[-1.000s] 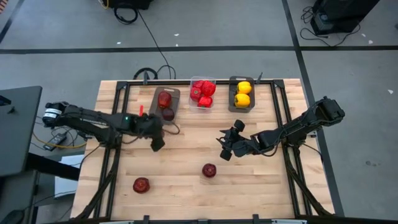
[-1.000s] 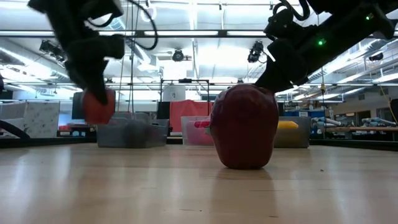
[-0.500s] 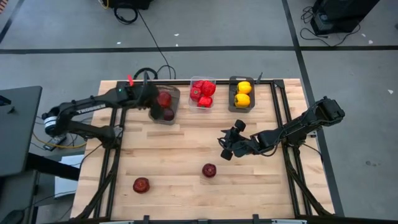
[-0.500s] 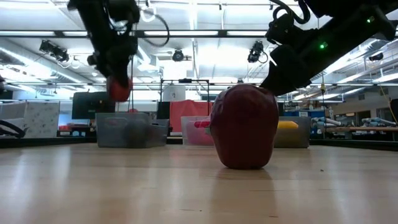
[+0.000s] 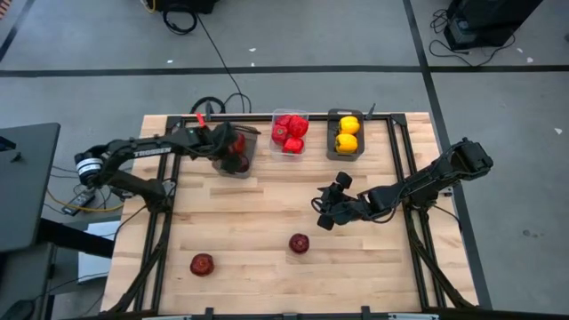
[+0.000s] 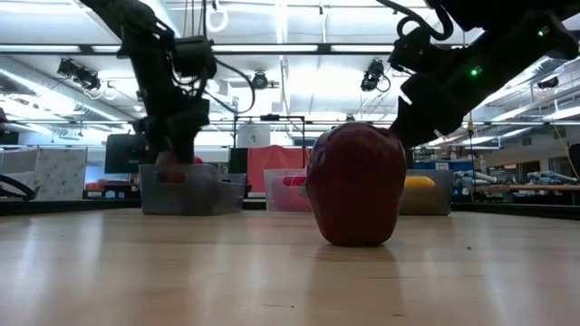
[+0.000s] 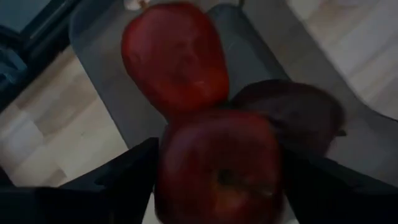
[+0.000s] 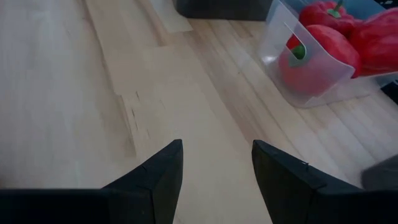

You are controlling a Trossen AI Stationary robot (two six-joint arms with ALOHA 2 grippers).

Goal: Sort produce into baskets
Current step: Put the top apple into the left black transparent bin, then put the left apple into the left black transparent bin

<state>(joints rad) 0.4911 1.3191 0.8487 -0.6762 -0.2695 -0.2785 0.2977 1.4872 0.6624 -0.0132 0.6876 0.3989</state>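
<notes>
We see the left claw [image 5: 233, 151] over the left grey basket [image 5: 220, 165], an apple [image 7: 217, 168] between its fingers above two other apples; clamped or loosening, we cannot tell. Right claw [image 5: 324, 213] hangs mid-counter [image 5: 267, 213], fingers apart, empty. Two apples [image 5: 300, 243] lie loose on the counter.

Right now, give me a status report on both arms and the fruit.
Left gripper over left grey bin, apple between its fingers. Right gripper open, empty, mid-table. Two apples loose near front edge. Nothing in the way.
</notes>
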